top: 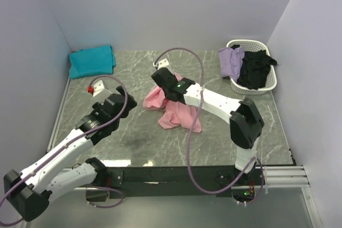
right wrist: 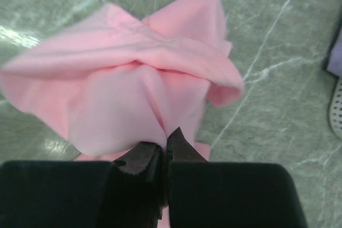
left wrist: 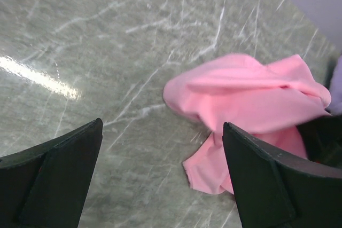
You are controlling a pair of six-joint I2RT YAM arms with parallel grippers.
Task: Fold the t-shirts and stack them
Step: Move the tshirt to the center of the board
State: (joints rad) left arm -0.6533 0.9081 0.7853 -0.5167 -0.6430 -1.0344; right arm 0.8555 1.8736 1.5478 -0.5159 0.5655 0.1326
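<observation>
A crumpled light pink t-shirt (top: 173,111) lies mid-table. My right gripper (top: 160,77) is shut on a fold of it; in the right wrist view the cloth (right wrist: 128,84) bunches up from the closed gripper (right wrist: 164,145). My left gripper (top: 99,87) is open and empty, left of the pink shirt; the shirt shows in the left wrist view (left wrist: 251,100) ahead between the wide-apart fingers (left wrist: 262,180). A folded teal t-shirt (top: 92,61) lies at the back left. Lavender (top: 231,60) and black (top: 255,69) t-shirts sit in a basket.
A white slatted basket (top: 270,83) stands at the back right corner by the right wall. Purple cables loop over both arms. Walls close the table at back, left and right.
</observation>
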